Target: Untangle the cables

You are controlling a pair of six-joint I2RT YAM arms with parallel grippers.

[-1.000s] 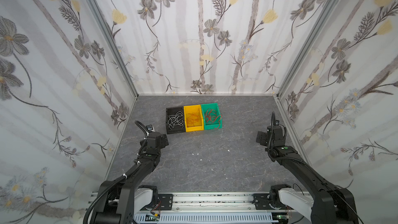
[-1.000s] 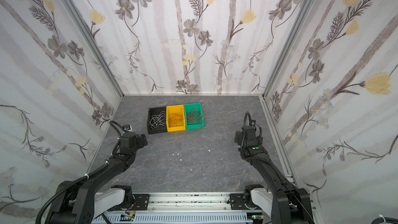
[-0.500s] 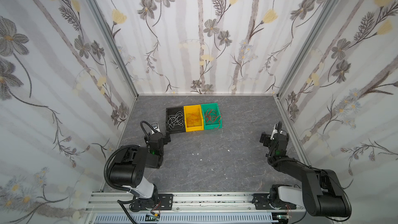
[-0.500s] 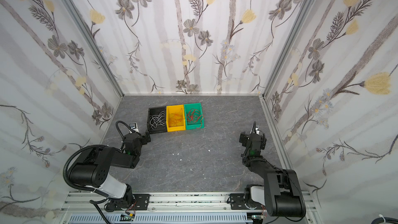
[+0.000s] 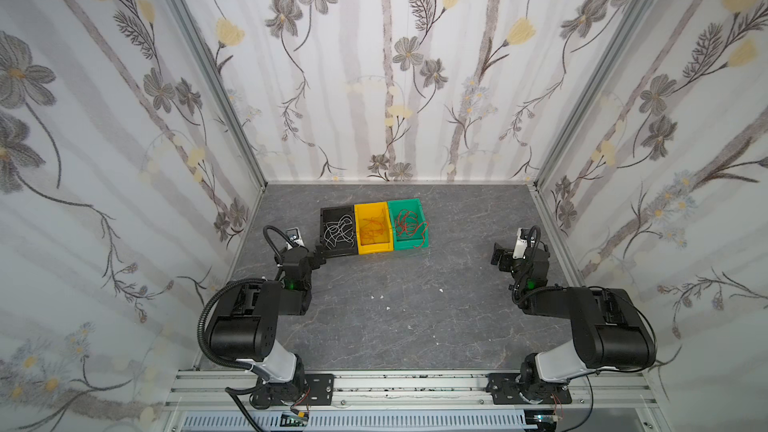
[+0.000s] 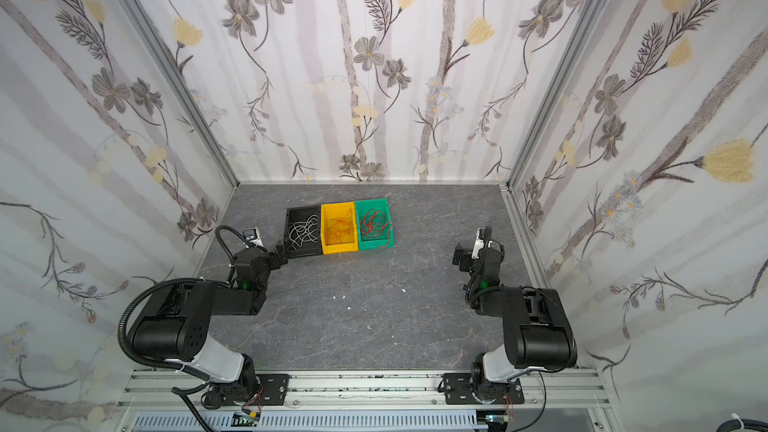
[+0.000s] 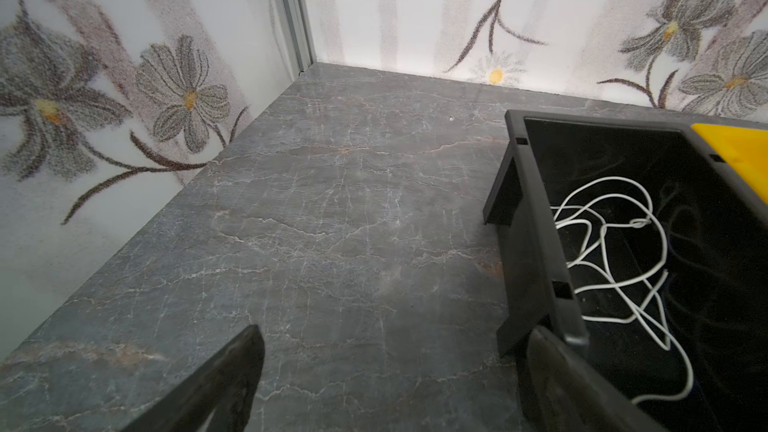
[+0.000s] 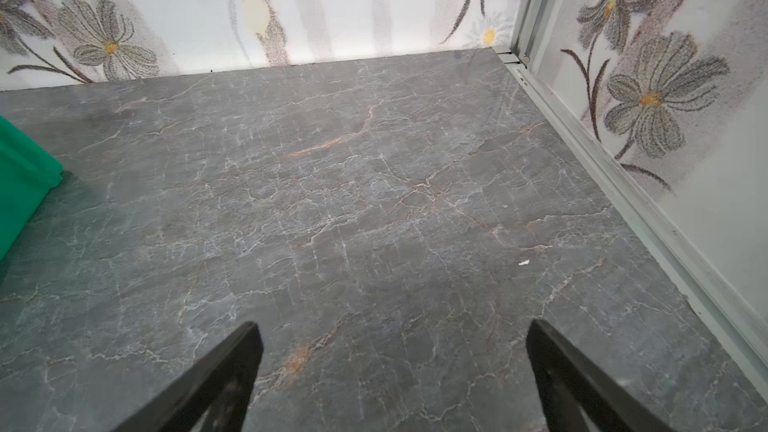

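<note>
Three open plastic bins stand touching in a row toward the far edge of the grey marbled bench [image 5: 415,305]. My left gripper [image 7: 395,334], spread wide and empty, sits at the near-left corner of the black bin [image 7: 536,243]. The thin white cables [image 5: 338,232] lie just ahead and right of it, a loose tangle with no single long axis. Orange cables [image 5: 372,231] fill the yellow bin [image 5: 372,206], red cables [image 5: 409,224] the green bin [image 5: 403,202]. My right gripper [image 8: 392,330], equally spread, hovers well apart by the right edge; I judge the left arm nearer.
</note>
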